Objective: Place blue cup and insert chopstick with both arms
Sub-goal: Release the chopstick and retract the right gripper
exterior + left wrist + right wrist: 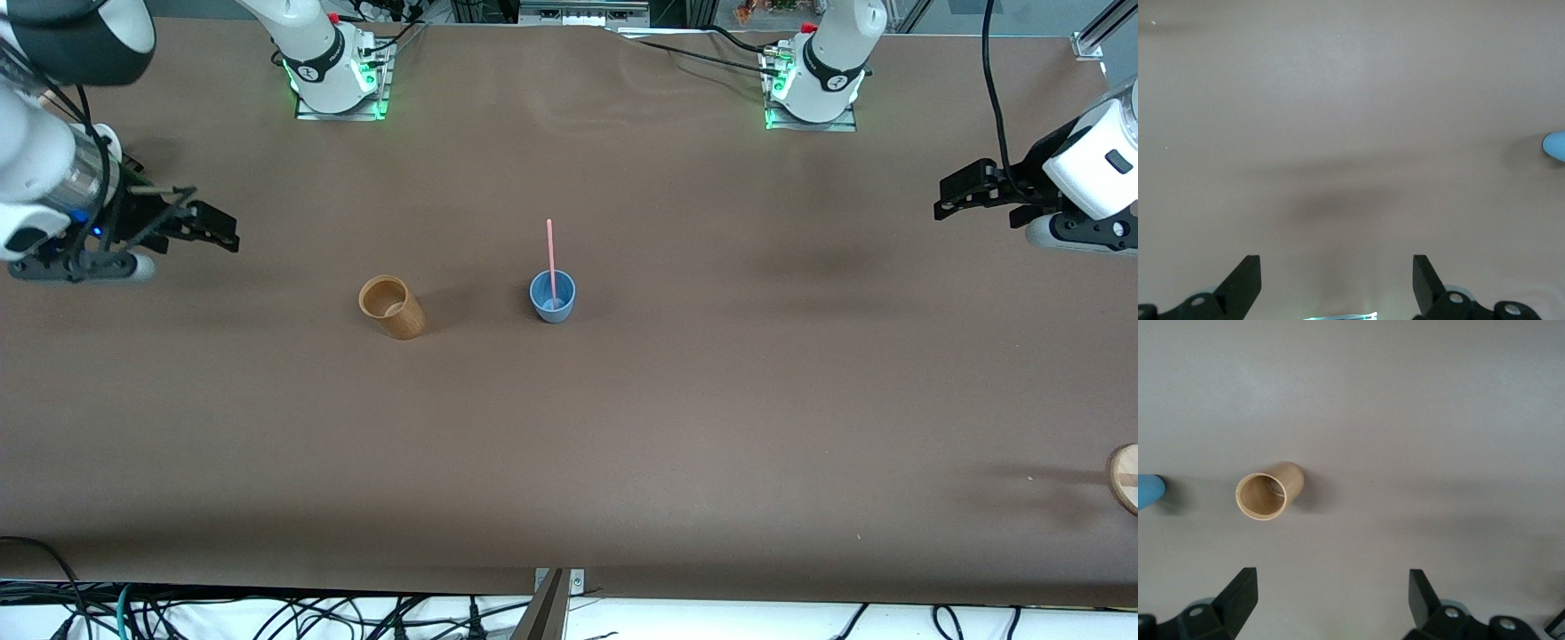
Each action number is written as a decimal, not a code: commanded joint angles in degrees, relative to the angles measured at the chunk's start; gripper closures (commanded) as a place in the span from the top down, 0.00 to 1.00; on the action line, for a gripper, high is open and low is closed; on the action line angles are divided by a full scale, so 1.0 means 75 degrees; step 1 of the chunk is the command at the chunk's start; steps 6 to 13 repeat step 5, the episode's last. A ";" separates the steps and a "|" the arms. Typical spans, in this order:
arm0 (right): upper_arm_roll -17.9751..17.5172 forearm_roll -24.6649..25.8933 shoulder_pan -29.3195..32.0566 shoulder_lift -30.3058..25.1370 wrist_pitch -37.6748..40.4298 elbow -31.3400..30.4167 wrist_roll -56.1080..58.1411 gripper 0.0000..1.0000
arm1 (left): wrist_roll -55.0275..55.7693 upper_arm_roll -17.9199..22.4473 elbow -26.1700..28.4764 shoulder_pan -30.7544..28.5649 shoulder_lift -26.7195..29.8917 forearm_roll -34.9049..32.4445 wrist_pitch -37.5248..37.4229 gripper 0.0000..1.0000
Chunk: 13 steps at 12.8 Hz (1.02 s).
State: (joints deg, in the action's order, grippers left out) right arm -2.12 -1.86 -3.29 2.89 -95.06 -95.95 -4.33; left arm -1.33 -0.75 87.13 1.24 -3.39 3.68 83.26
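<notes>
While both arms are up at the table ends, the middle of the table [676, 400] holds just two cups. The blue cup [553, 297] stands upright near the centre w/ the pink chopstick [551, 260] inside it, sticking well above the rim. The brown cup [391, 308] stands beside it, toward the right arm's end, apart from it, nothing inside that can be seen. Nothing lies between the cups and either gripper.

Left gripper [944, 197] hangs over bare table at its own end, fingers [1245, 283] spread wide, empty. Right gripper [222, 233] hangs over its end, also wide [1238, 597] and empty.

Surface is a plain matte brown sheet, a few faint creases near the arm bases [338, 76]. Cables [267, 618] run along the white strip at the camera-side edge.

A round wooden thing [1125, 478] is cut off at the frame edge near the left arm's end, can't tell what it is. In both wrist views the blue cup shows only as a sliver at the edge, and the chopstick isn't in them.
</notes>
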 commanded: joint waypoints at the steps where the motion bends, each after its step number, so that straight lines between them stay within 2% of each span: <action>1: -0.0385 0.0200 0.0391 -0.0466 0.0261 -0.0264 0.0027 1.00 | -0.0162 -0.0028 -0.0086 -0.0060 -0.0029 -0.0023 0.0008 1.00; 2: -0.0385 0.0364 0.0380 -0.0409 0.0427 -0.0088 -0.0031 1.00 | -0.0151 -0.0028 -0.0086 -0.0060 -0.0029 -0.0023 0.0008 1.00; 13: -0.0314 0.0318 0.0391 -0.0397 0.0429 -0.0086 -0.0208 1.00 | -0.0151 -0.0028 -0.0086 -0.0060 -0.0029 -0.0023 0.0019 1.00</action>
